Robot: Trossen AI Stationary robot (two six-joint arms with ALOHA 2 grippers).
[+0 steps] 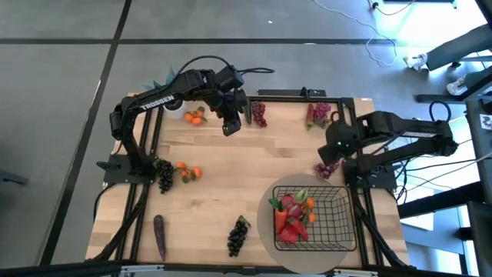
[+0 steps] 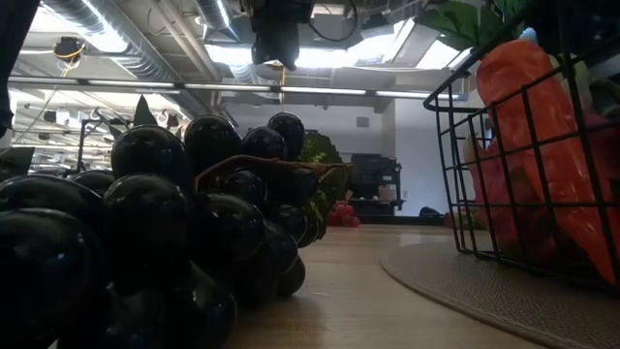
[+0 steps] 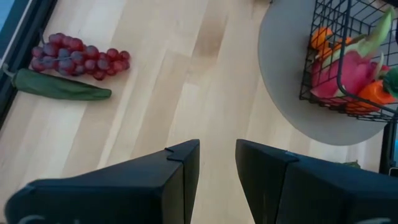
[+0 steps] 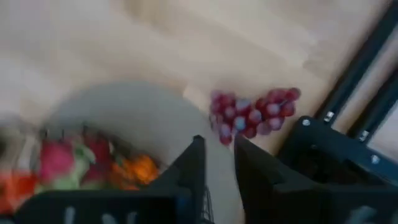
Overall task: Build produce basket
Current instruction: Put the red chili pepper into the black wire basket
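The black wire basket [image 1: 338, 223] stands on a round beige mat [image 1: 307, 261] at the near right. It holds a pink dragon fruit, red pieces and an orange piece [image 1: 292, 215]. My left gripper [image 1: 231, 129] hangs over the far middle of the table, empty, with its fingers [image 3: 186, 168] close together. Red grapes with a green chili pepper [image 3: 81, 56] lie beside it. My right gripper [image 1: 332, 154] hovers empty over the right side, its fingers a narrow gap apart [image 4: 219, 155]. It is above the purple grapes [image 4: 252, 115], which lie on the table by the mat's edge.
Loose on the table are tangerines [image 1: 194, 115] and red grapes [image 1: 319, 114] at the far edge. Dark grapes [image 1: 164, 175] and tangerines [image 1: 187, 171] are at the left. An eggplant [image 1: 160, 235] and dark grapes [image 1: 238, 235] are near the front. Arm frames stand at both sides.
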